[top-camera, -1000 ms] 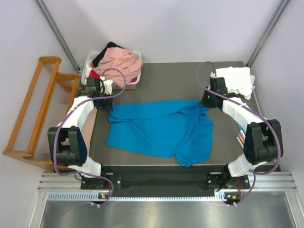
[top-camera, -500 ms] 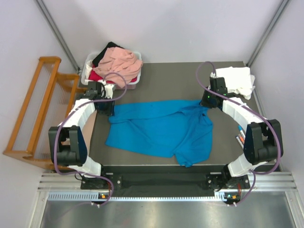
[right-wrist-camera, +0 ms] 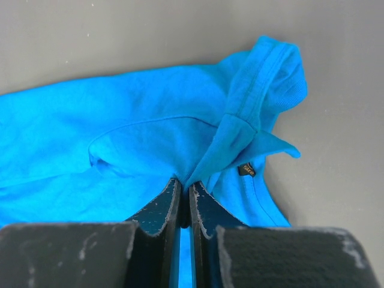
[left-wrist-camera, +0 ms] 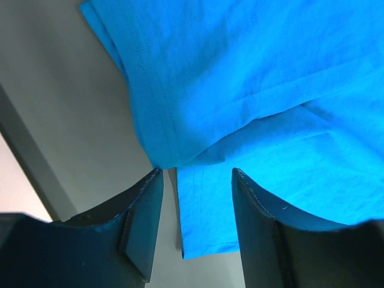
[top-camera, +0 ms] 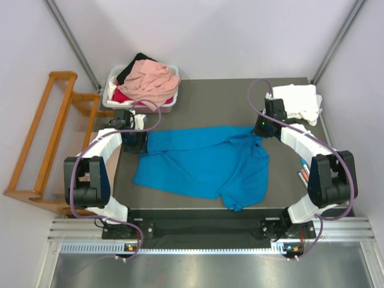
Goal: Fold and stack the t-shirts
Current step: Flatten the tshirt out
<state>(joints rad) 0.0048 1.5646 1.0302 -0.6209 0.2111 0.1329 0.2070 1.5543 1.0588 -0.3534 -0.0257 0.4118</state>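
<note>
Farthest left, the tub [top-camera: 113, 79] at the far corner of the counter [top-camera: 210, 99] holds pink, red and black t-shirts [top-camera: 150, 81]; the left jaws stand apart, astride a stitched edge of the blue t-shirt [top-camera: 204, 165], which lies spread and rumpled mid-counter, while the right jaws are pinched shut on a fold beside its collar [right-wrist-camera: 264, 78]. White t-shirts [top-camera: 297, 99] sit at the far right corner. Light, limp and quick to crease, the cloth likely handles best when taken at doubled seams: hem corners and shoulders.
</note>
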